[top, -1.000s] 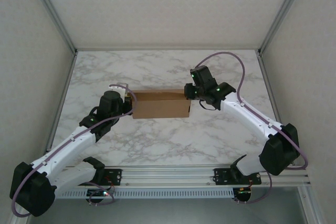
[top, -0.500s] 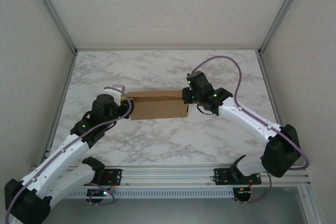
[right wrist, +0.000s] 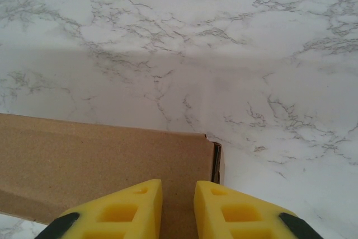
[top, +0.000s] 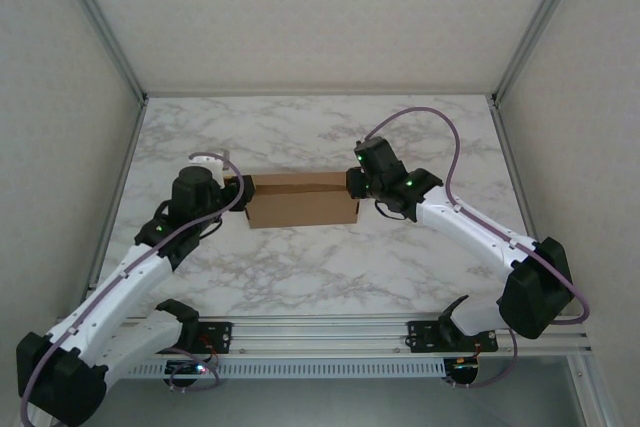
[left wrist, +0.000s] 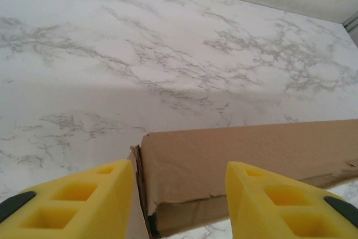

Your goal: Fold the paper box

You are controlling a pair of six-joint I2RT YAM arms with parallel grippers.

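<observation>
In the middle of the marble surface (top: 300,137) lies the paper box (top: 303,202), plain brown cardboard folded into a compact rectangle with upright walls, its long side running left to right. At its left corner the edges are slightly ragged and a seam gapes a little. The left gripper (left wrist: 179,169) stands partly open astride that corner and clamps nothing, while the right gripper (right wrist: 178,186) hovers at the box's right end, its yellow fingers (right wrist: 134,205) a narrow gap apart with nothing between them.
</observation>
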